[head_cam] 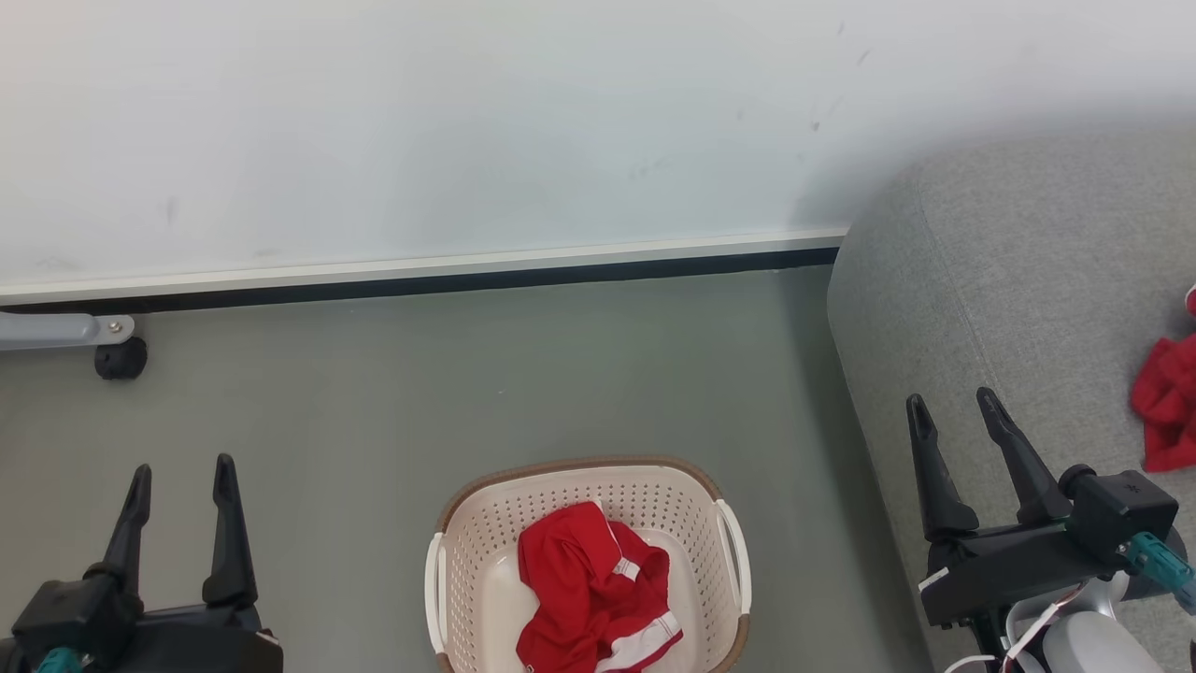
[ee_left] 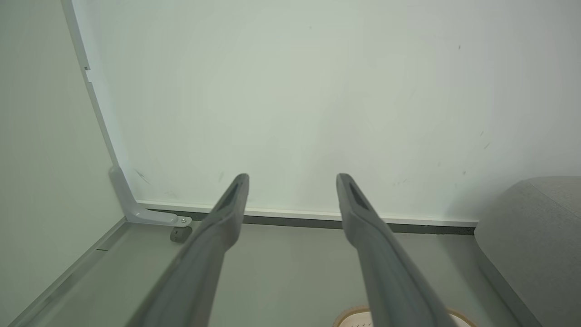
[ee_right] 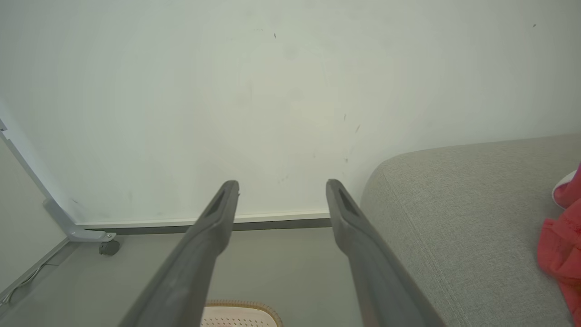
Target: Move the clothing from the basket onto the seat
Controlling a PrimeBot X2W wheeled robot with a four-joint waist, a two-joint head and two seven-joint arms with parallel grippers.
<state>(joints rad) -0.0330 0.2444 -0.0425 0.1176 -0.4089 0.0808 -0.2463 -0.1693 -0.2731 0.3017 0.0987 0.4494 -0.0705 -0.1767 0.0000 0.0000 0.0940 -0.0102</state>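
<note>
A red garment with white trim [head_cam: 593, 594] lies crumpled in the cream basket [head_cam: 448, 570] on the floor at the bottom middle of the head view. The basket's rim [ee_left: 352, 315] [ee_right: 240, 309] peeks into both wrist views. More red clothing [head_cam: 1168, 402] [ee_right: 560, 254] lies on the grey seat [head_cam: 1018, 280] [ee_right: 454, 218] [ee_left: 535, 227] at the right. My left gripper [head_cam: 182, 472] [ee_left: 292, 179] stands open and empty to the basket's left. My right gripper [head_cam: 953, 402] [ee_right: 281, 186] is open and empty over the seat's near edge.
A white wall with a pale skirting strip [head_cam: 420, 266] closes off the far side. A grey bracket with a black castor [head_cam: 120, 360] [ee_left: 180, 233] [ee_right: 110, 247] sits at the far left. Grey floor [head_cam: 467, 374] stretches between the wall and the basket.
</note>
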